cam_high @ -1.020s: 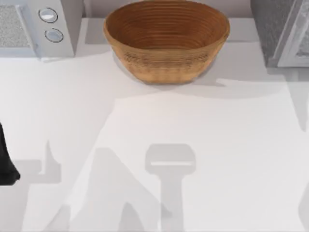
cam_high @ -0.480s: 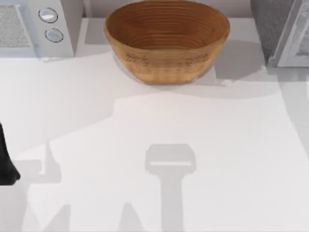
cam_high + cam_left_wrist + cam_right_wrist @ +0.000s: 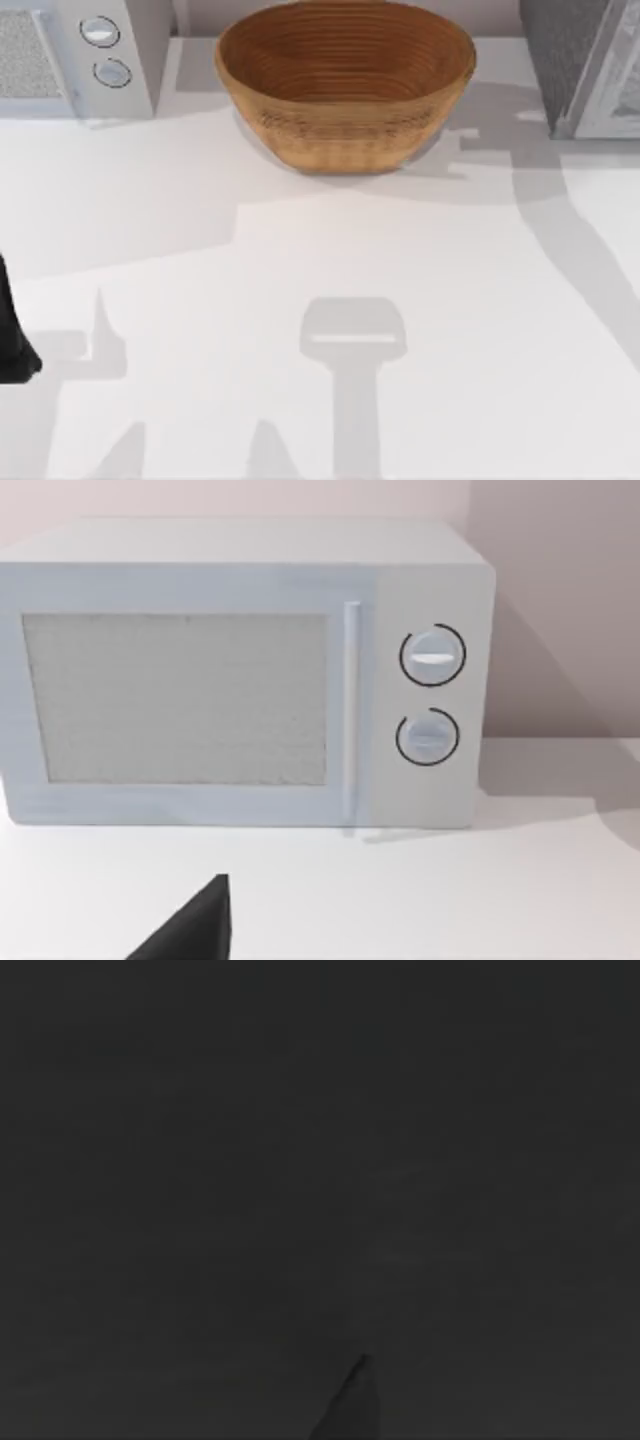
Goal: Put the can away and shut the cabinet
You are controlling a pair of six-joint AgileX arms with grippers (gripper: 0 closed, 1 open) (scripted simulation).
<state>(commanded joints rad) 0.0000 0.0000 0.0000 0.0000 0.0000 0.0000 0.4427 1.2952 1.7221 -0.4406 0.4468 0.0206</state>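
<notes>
Currently the left arm (image 3: pixel 12 330) sits parked at the table's (image 3: pixel 320 270) left edge, its gripper state unreadable; the right wrist view is dark. Closing the cabinet (image 3: pixel 585 65) at the far right corner probably calls for a steady, square push.

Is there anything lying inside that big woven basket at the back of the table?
Not that I can see. In the top view the woven basket shows only its own bare ribbed inside, with the bottom hidden behind the near rim.

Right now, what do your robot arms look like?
Only bits of me show. My left arm is a plain black, smooth, rounded shape at the table's left edge, with no cables or markings visible. From its wrist camera, one dark pointed fingertip shows. My right wrist view is dark.
</notes>
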